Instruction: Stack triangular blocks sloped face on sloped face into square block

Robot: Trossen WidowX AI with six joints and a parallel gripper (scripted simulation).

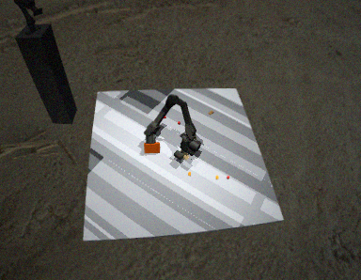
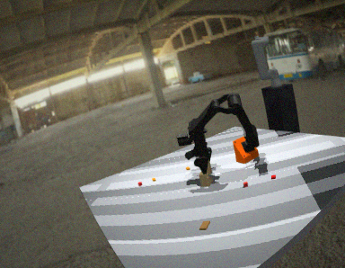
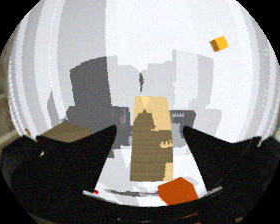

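Note:
My gripper (image 1: 184,153) (image 2: 204,170) (image 3: 150,129) is open, pointing down low over the table. In the wrist view, one tan block (image 3: 151,150) lies lengthwise in the gap between the fingers, with bare table showing on both sides of it. Another tan block (image 2: 205,181) (image 3: 66,132) is beyond the left finger in the wrist view, partly hidden by it. The two blocks are apart in the wrist view. The top view shows only a bit of tan under the hand. Which way the sloped faces point is unclear.
A flat tan piece (image 1: 211,113) (image 2: 205,225) lies farther off. Small orange cubes (image 1: 189,174) (image 2: 188,168) (image 3: 219,44) and small red cubes (image 1: 227,178) (image 2: 245,184) are scattered about. The arm's orange base (image 1: 151,147) (image 2: 244,153) (image 3: 178,191) stands on the striped, shadowed table (image 1: 135,211).

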